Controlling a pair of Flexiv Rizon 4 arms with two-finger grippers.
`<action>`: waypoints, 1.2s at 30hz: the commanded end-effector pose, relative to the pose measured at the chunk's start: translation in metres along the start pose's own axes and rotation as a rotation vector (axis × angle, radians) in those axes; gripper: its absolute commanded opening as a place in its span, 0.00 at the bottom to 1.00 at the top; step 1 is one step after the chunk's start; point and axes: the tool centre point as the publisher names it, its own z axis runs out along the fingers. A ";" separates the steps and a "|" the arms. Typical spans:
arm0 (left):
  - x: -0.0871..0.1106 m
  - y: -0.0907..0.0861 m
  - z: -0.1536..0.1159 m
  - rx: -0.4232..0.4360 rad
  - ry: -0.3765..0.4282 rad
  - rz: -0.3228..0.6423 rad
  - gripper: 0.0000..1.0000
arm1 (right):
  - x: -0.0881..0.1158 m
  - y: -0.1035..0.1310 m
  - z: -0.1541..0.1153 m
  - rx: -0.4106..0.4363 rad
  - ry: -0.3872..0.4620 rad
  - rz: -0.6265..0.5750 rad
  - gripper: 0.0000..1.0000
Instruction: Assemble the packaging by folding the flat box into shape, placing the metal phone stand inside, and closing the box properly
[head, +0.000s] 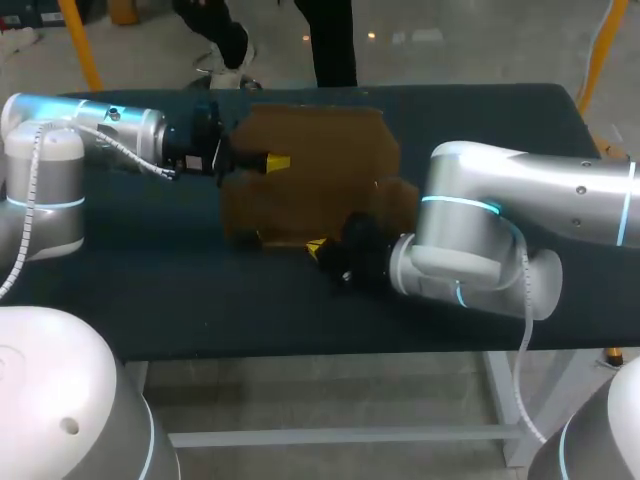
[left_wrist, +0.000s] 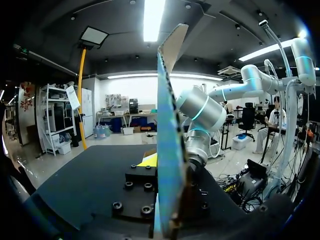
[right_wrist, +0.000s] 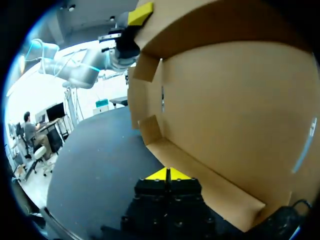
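Note:
A brown cardboard box (head: 310, 175), partly folded up, stands in the middle of the dark table (head: 150, 290). My left gripper (head: 277, 162) comes in from the left and is shut on its upper left panel. In the left wrist view that panel (left_wrist: 170, 125) runs edge-on through the gripper (left_wrist: 160, 167), with one yellow fingertip (left_wrist: 148, 160) showing beside it. My right gripper (head: 318, 247) is low at the box's near edge, shut with nothing in it. In the right wrist view its tips (right_wrist: 168, 175) are pressed together just short of the box's (right_wrist: 235, 100) bottom flap. No phone stand is visible.
My right arm's elbow (head: 470, 235) lies low over the table to the right of the box. Bare table stretches to the left of and in front of the box.

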 end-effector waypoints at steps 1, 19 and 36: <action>0.006 0.003 0.000 0.004 -0.003 0.010 0.00 | 0.000 -0.008 0.007 -0.006 -0.006 0.002 0.00; 0.010 0.012 0.002 0.008 -0.002 0.032 0.00 | 0.000 -0.008 0.007 -0.006 -0.006 0.002 0.00; 0.008 0.014 0.000 0.003 -0.020 -0.083 0.00 | 0.000 -0.008 0.007 -0.006 -0.006 0.002 0.00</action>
